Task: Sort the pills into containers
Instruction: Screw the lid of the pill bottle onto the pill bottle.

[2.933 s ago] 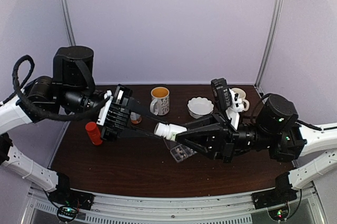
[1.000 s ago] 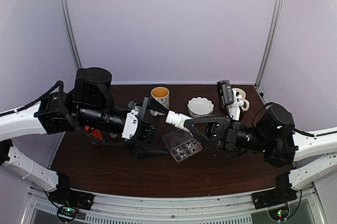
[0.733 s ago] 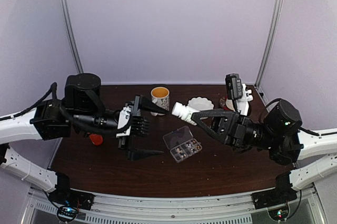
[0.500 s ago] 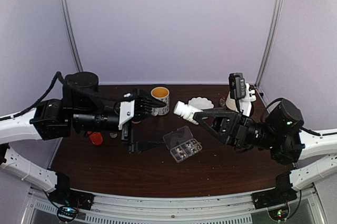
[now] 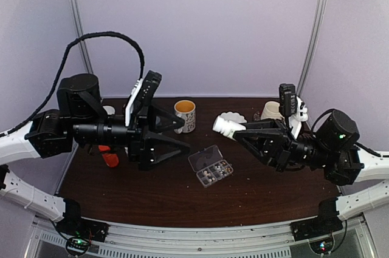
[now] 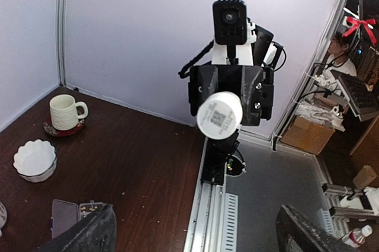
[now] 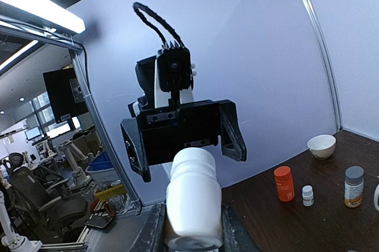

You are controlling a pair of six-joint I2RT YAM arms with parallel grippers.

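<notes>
Holding a smooth, rigid white bottle [image 5: 226,127] by its body, the right gripper [image 5: 238,132] is clamped, the left gripper [image 5: 183,136] gapes empty, and the pills [image 5: 210,176], judged tiny, light and roll-prone, lie in the pill box [image 5: 205,159] below.

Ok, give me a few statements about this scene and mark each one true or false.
1. The right pincer holds a white bottle. True.
2. The left pincer is shut. False: its jaws stand wide open with nothing between them.
3. The pill box lies on the table, in neither pincer. True.
4. The orange bottle is in the left pincer. False: it stands on the table, below the left arm.
</notes>
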